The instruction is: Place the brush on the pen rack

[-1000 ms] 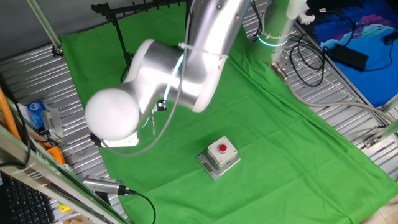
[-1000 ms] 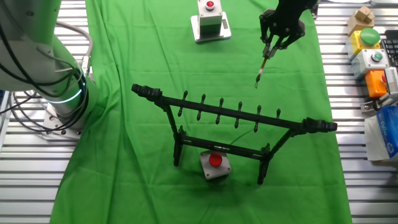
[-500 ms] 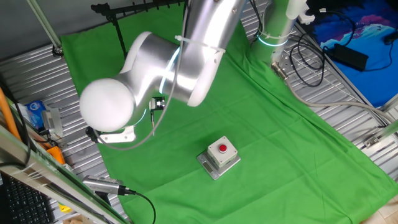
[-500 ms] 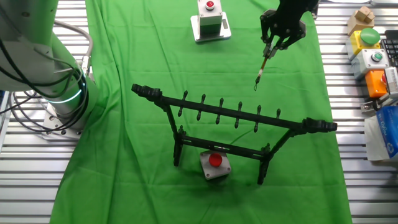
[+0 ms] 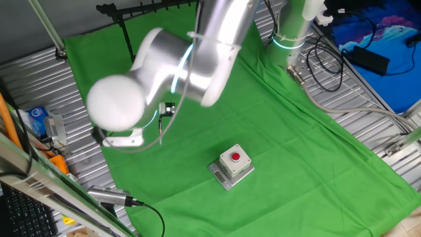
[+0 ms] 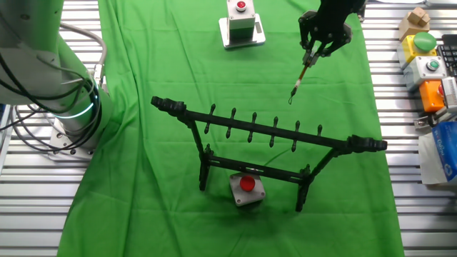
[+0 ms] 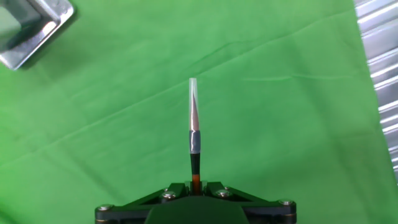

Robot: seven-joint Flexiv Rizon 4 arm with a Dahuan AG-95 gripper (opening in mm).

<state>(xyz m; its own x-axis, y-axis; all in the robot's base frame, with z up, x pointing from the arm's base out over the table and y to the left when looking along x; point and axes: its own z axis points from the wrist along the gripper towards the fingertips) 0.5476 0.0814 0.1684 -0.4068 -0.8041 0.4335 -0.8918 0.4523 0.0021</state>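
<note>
The jaws are pinched narrow on the brush point(image 7: 194, 134), gripping it at its shaft so the rest pokes straight out past the gripper point(image 7: 194, 185). In the other fixed view the brush point(image 6: 300, 80) hangs over the green cloth point(image 6: 143, 178), a little right of the counter's middle and just beyond the pen rack point(image 6: 268, 139) standing mid-counter. It looks feather-light and stiff but thin enough to swivel or slip in the grip; the bristle end seems delicate, so holding the shaft is the sound choice.
</note>
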